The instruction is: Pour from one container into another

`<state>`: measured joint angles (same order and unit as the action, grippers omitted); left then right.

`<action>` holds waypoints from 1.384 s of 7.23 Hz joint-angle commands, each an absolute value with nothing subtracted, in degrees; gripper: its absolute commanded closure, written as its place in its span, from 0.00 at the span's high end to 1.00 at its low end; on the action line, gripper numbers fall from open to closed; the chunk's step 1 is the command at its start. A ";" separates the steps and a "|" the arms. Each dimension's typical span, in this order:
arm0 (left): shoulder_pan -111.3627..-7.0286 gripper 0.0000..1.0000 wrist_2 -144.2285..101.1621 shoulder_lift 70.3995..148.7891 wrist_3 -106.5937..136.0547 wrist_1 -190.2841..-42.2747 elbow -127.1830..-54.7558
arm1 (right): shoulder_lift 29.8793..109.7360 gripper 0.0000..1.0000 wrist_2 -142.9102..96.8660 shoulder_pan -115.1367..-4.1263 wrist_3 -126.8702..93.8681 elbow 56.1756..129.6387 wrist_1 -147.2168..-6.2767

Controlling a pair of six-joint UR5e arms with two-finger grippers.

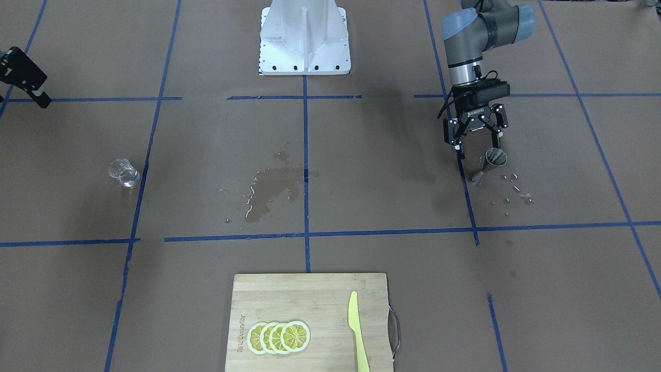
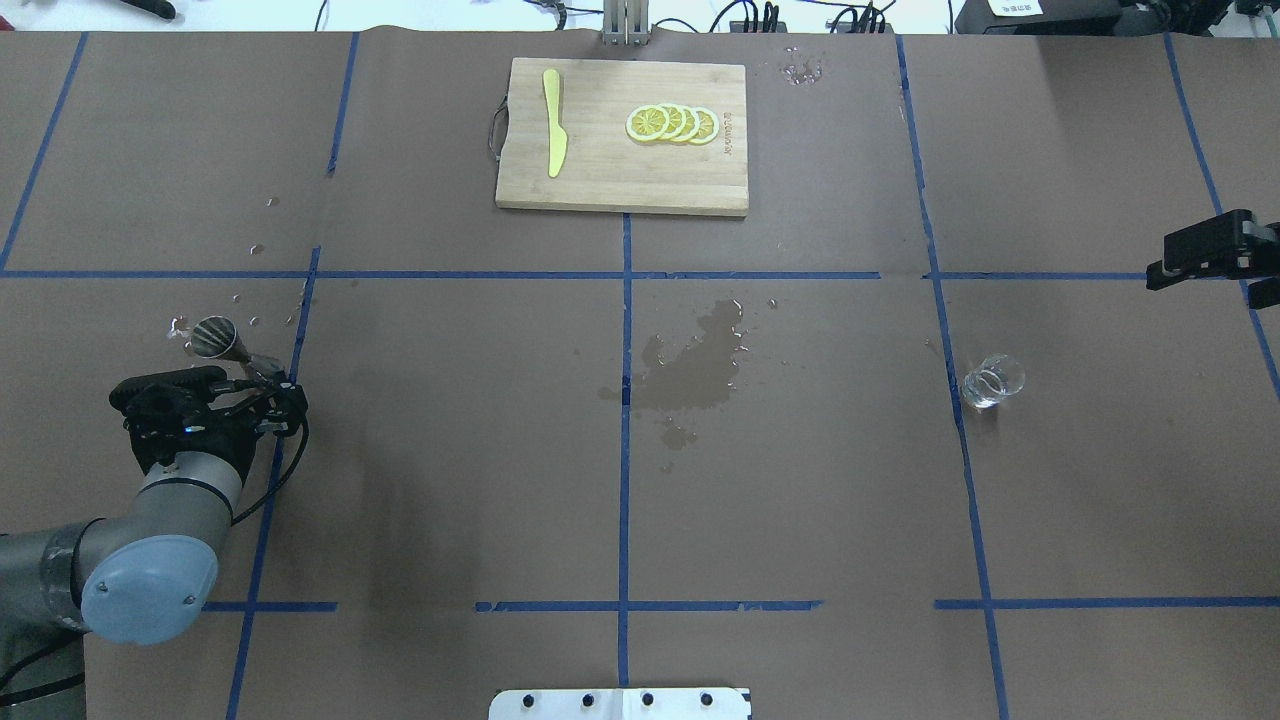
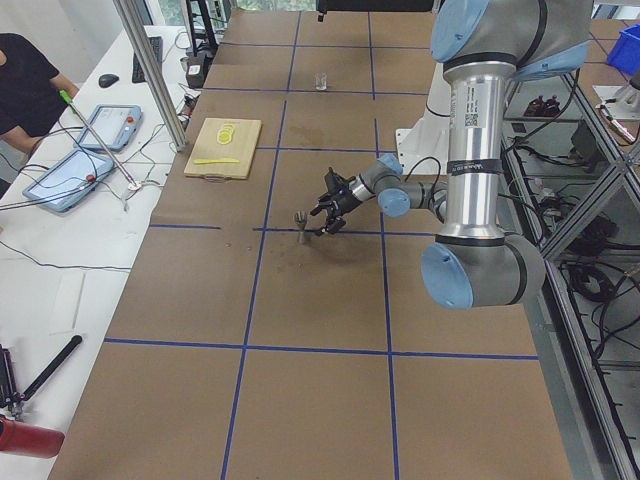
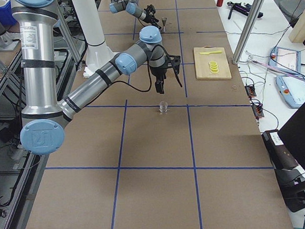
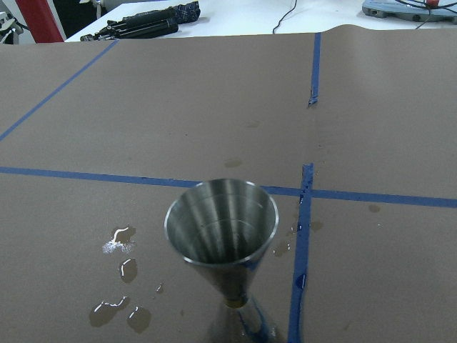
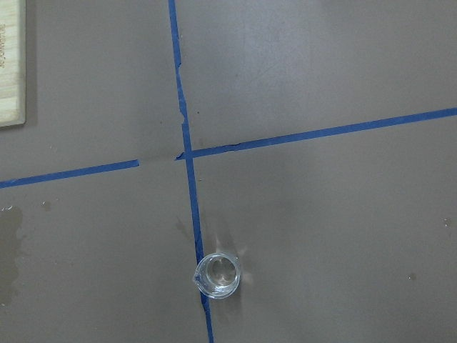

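The steel jigger [image 1: 489,164] stands upright toward the bench's [image 1: 542,289] left end, among water drops [image 1: 516,188] — the left jaws hang spread just beside it, gripping nothing. The glass cup [image 1: 124,173] stands toward the right end; the right jaws are apart — well clear of it.

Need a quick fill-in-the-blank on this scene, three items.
1. The left tool beside the upright jigger is ___, holding nothing.
2. The lemon slices on the cutting board number ___.
3. The knife beside them is ___ in colour.
Missing: open; four; yellow.
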<state>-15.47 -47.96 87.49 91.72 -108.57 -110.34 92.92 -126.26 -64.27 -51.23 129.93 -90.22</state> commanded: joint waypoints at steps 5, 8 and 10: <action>-14.24 0.92 -37.00 89.28 85.43 -131.48 -98.71 | 93.78 1.00 -125.42 -62.75 -52.03 129.73 -86.40; -14.24 0.91 -35.51 89.82 80.69 -131.40 -96.69 | 94.22 1.00 -125.42 -62.40 -51.94 129.73 -85.96; -14.24 0.90 -35.51 89.82 80.16 -131.48 -96.16 | 95.01 1.00 -125.51 -61.88 -51.94 129.73 -85.08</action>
